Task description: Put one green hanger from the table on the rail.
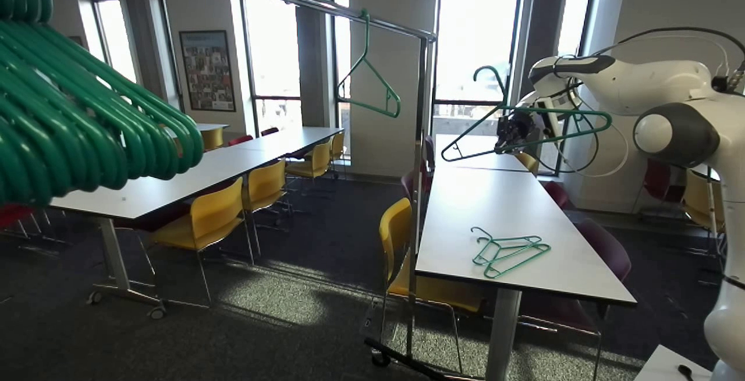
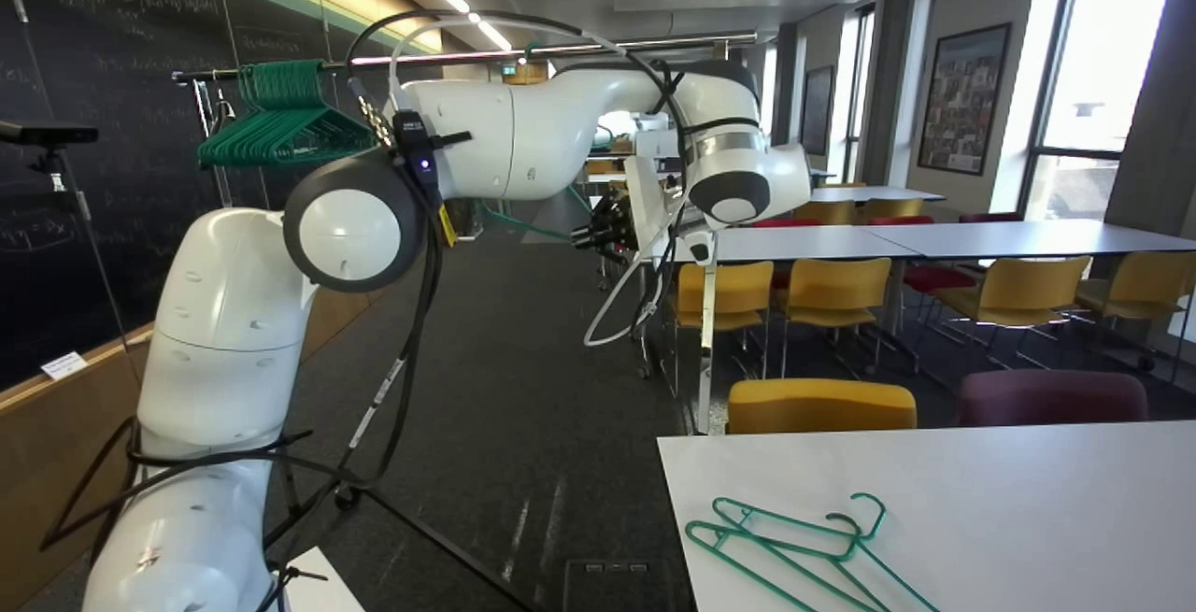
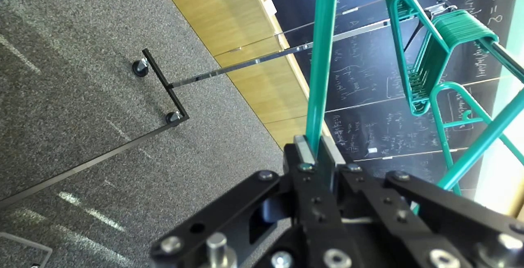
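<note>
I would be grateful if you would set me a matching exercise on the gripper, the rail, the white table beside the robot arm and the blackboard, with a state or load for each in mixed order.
Column one:
1. Gripper
2. Rail
3. White table beside the robot arm
4. Blackboard

Column two:
A. Marked with white writing
B. Bears two overlapping hangers
C. Shut on a green hanger
D. Bears a packed hanger bundle and, apart from it, a single hanger

Right pairs: 1-C, 2-D, 3-B, 4-A.

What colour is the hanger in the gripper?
The held hanger is teal green, seen best in the wrist view.
</note>
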Available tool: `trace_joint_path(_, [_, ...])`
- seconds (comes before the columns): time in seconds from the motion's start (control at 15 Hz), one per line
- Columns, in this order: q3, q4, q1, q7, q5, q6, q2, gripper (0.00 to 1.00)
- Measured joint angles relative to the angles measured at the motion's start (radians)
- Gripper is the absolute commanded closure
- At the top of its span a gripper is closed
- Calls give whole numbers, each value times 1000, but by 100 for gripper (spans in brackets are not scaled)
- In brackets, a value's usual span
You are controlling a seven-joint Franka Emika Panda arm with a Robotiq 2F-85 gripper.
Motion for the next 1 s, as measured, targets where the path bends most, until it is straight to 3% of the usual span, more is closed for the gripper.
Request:
trace_joint_path(0.27, [23,34,17,5,152,0,3,98])
trace_joint_path(0.6, [77,155,68,146,395,45,34,98])
trace_joint_path(1.0, [96,285,153,448,431,333,67,98])
